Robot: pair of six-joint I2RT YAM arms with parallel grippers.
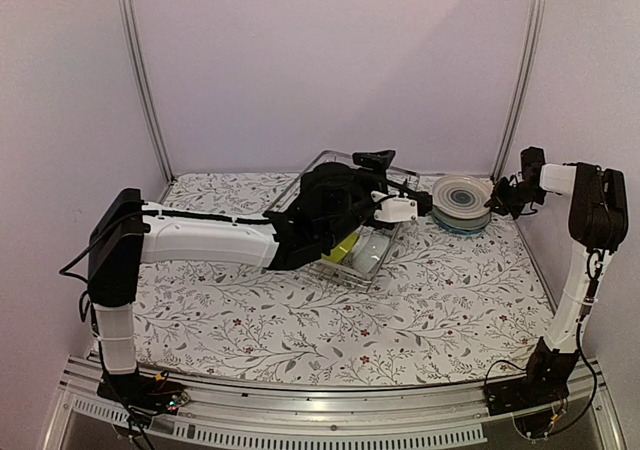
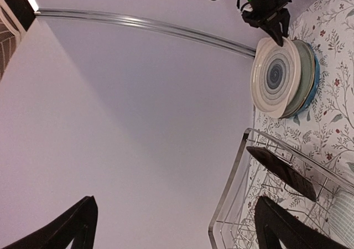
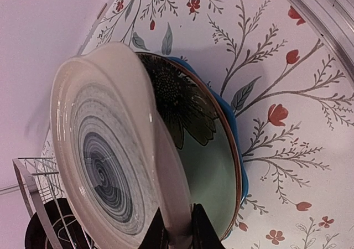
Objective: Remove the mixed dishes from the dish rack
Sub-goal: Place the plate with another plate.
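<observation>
My right gripper point(image 3: 178, 218) is shut on the rim of a white plate point(image 3: 105, 155) with grey rings. It holds the plate tilted over a pale green plate point(image 3: 207, 155) that lies on a blue plate point(image 3: 235, 133). In the top view this stack point(image 1: 462, 202) sits at the back right, with the right gripper point(image 1: 497, 198) at its right edge. My left gripper point(image 2: 177, 232) is open and empty over the dish rack point(image 1: 345, 270). A dark red plate point(image 2: 282, 171) stands in the rack point(image 2: 232, 188). A yellow-green bowl point(image 1: 343, 248) and a pale clear dish point(image 1: 372, 250) lie in the rack, partly under the left arm.
A floral cloth point(image 1: 300, 320) covers the table. Pale walls with metal posts point(image 1: 140, 70) close in the back and sides. The left arm stretches across the middle toward the rack.
</observation>
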